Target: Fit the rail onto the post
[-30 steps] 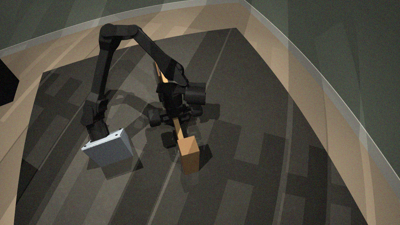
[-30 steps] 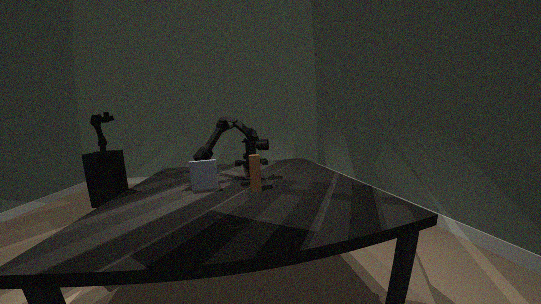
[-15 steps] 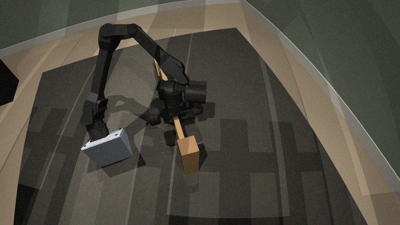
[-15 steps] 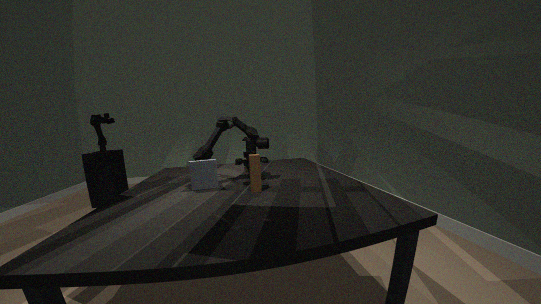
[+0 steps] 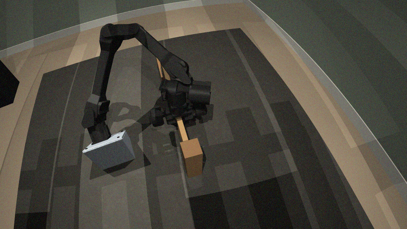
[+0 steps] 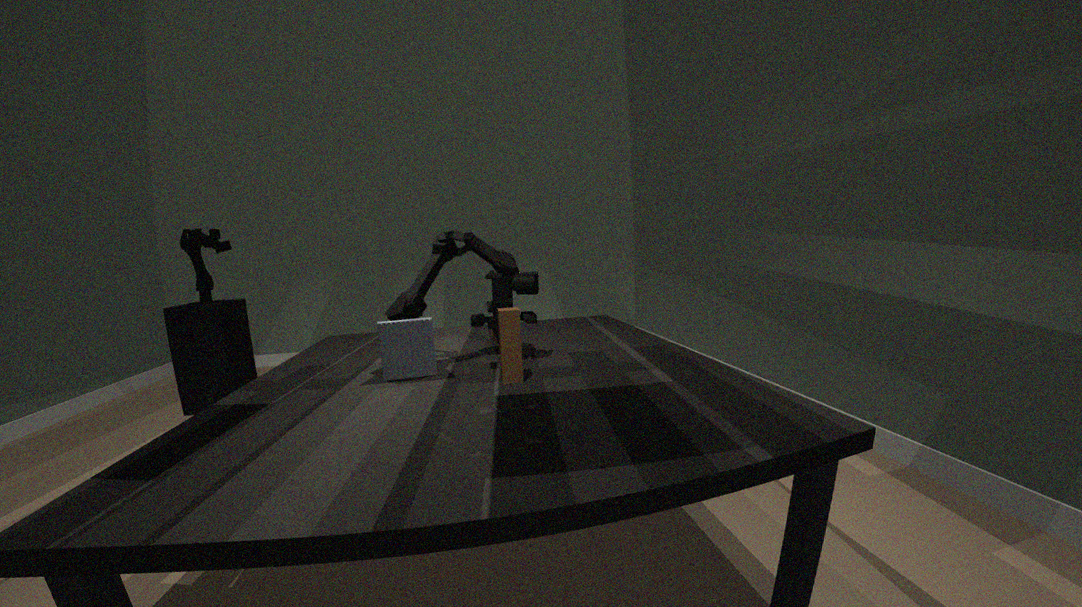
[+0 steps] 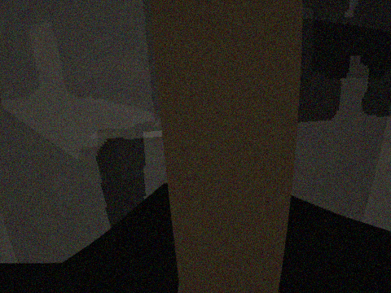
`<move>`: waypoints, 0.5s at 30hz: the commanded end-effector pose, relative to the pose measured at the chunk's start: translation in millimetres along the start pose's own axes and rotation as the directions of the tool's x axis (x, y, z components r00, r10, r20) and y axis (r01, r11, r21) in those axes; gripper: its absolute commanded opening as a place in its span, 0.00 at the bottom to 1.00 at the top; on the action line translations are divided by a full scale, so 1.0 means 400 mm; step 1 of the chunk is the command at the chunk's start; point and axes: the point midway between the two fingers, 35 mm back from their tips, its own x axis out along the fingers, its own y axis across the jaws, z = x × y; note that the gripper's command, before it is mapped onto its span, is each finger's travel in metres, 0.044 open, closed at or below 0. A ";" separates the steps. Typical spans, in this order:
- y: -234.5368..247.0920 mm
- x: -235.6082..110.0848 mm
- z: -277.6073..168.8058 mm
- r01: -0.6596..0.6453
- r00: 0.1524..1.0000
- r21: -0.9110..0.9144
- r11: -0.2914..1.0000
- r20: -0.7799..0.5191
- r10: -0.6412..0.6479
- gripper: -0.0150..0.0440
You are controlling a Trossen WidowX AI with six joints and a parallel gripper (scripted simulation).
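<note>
The gripper (image 5: pixel 177 116) is pinched shut on the rail (image 5: pixel 182 129), holding it across its width a short way back from the post (image 5: pixel 192 157). In the top view the rail runs as one straight line: from the post, under the gripper and the wrist, and out again behind the forearm toward the far side of the table (image 5: pixel 284 159), where a short stretch of it shows. The footboard block and its bracket are hidden behind the arm, so whether the far end is seated cannot be told.

The relation that matters is the rail's long axis against the post. That axis points straight at the post's near face, and the visible end of the rail meets the top edge of the post in the top view with no gap showing. The pegs are not visible, being hidden behind the post, and are not yet inside the rail. In the wrist view the rail (image 7: pixel 228 142) fills the middle of the frame, running away from the camera; no tilt is evident there.

In the exterior view the post (image 6: pixel 510 345) stands upright on the table, and the arm sits directly behind it, the rail itself hidden.

Judged from this, the rail's near end must first be lifted to the pegs' height, then pushed along the rail's own length toward the post, followed by opening the fingers.
</note>
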 end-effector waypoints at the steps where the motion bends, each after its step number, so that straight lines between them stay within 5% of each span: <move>1: -0.011 -0.017 0.001 0.016 1.000 -0.002 1.000 0.002 -0.016 0.25; 15: -0.011 -0.035 0.000 0.016 1.000 -0.002 1.000 0.001 -0.016 0.25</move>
